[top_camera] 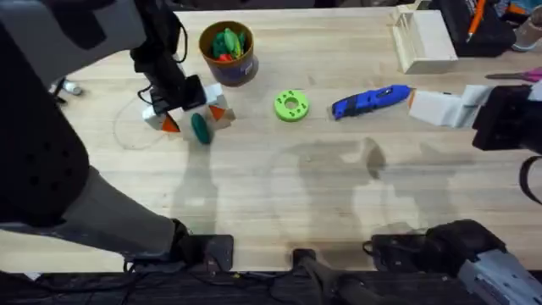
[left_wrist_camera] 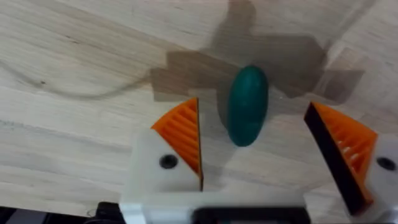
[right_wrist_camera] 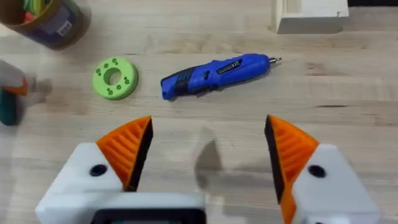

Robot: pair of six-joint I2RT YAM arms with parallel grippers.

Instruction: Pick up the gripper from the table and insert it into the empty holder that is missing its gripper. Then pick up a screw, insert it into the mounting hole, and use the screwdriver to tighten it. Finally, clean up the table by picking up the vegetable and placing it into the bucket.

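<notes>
The vegetable (top_camera: 200, 128), dark green and glossy, lies on the table in front of the bucket (top_camera: 229, 52). My left gripper (top_camera: 193, 117) hovers over it, open. In the left wrist view the vegetable (left_wrist_camera: 247, 106) sits between the orange ribbed fingers (left_wrist_camera: 180, 130) of the left gripper (left_wrist_camera: 261, 146), touching neither. The blue screwdriver (top_camera: 371, 101) lies right of centre. My right gripper (top_camera: 423, 106) stands open beside the screwdriver's tip end. The right wrist view shows the right gripper (right_wrist_camera: 208, 152) holding nothing, short of the screwdriver (right_wrist_camera: 214, 74). The loose gripper, the holder, the mounting hole and the screw are out of view.
A lime-green ring disc (top_camera: 290, 105) lies between the vegetable and the screwdriver. The bucket holds green and red toy pieces. A pale wooden box (top_camera: 423, 38) stands at the back right. Bare tabletop stretches across the middle and front.
</notes>
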